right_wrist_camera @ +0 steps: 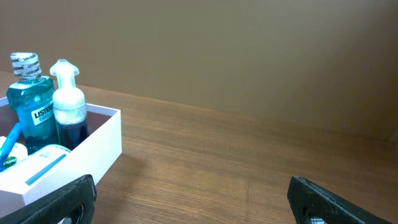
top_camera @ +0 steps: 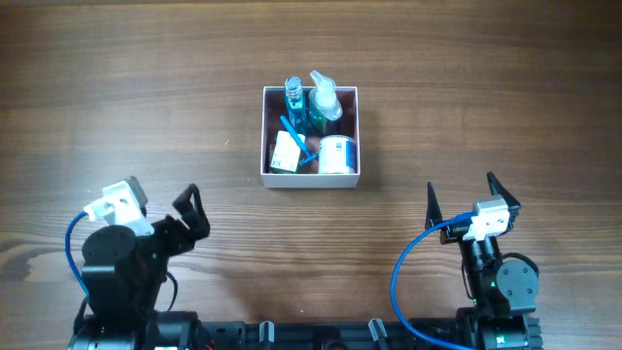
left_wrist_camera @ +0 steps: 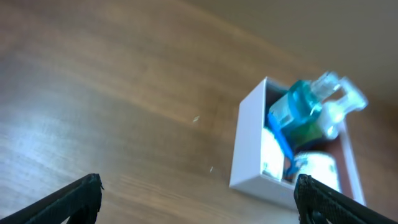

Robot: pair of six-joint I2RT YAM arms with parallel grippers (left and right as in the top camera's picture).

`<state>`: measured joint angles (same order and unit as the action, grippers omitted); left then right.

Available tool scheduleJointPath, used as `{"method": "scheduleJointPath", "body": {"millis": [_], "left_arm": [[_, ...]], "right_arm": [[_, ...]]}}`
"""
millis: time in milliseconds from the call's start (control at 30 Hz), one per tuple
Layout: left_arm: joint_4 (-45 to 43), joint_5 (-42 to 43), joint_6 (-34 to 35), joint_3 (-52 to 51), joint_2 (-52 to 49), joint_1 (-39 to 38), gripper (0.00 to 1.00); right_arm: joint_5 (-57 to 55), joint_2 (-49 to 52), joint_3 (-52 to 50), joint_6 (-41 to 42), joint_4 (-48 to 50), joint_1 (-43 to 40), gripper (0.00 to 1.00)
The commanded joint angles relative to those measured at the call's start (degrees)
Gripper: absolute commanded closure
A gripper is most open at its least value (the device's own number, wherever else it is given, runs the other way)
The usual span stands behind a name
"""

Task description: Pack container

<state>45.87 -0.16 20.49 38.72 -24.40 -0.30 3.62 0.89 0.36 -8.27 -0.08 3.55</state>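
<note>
While both arms are sitting back at the near edge of the table, the packing job is looking close to its end. The container (top_camera: 311, 181) is resting on the wood well ahead of the robot, roughly midway between the two arms and apart from both.

The left gripper (left_wrist_camera: 199, 186) is hanging wide open and holding nothing, its dark fingertips framing bare tabletop with the box off to one side. The right gripper (right_wrist_camera: 191, 183) is likewise spread and empty, looking past the box's corner.

No loose item is showing on the table in any view, so the step in hand is judged to be the wrap-up rather than another pick. Any next move is likely calling only for a check that nothing is left out of frame and that the tall bottles are not tipping.

Seen from above, the box is showing as a square, shallow, open-top tray with white outer walls and a dusty pink lining. It is carrying a teal mouthwash bottle (top_camera: 293, 97) and a pump bottle (top_camera: 324, 97) along its far side, a blue toothbrush (top_camera: 294, 136) lying across the middle, and a small packet (top_camera: 285, 154) and a white-lidded jar (top_camera: 337, 156) nearer the front wall. The two bottles are rising above the rim.
</note>
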Motion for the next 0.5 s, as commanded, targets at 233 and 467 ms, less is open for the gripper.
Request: {"method": "scheduleJointPath", "body": {"millis": [233, 467], "left_arm": [[-4.1, -0.5, -5.7, -12.1, 18.3, 0.1, 0.00], [-24.7, 0.3, -7.3, -25.9, 23.7, -0.4, 0.00]], "right_arm": [[0.3, 0.0, 0.0, -0.7, 0.2, -0.2, 0.00], [0.3, 0.0, 0.0, -0.7, 0.2, -0.2, 0.00]]}}
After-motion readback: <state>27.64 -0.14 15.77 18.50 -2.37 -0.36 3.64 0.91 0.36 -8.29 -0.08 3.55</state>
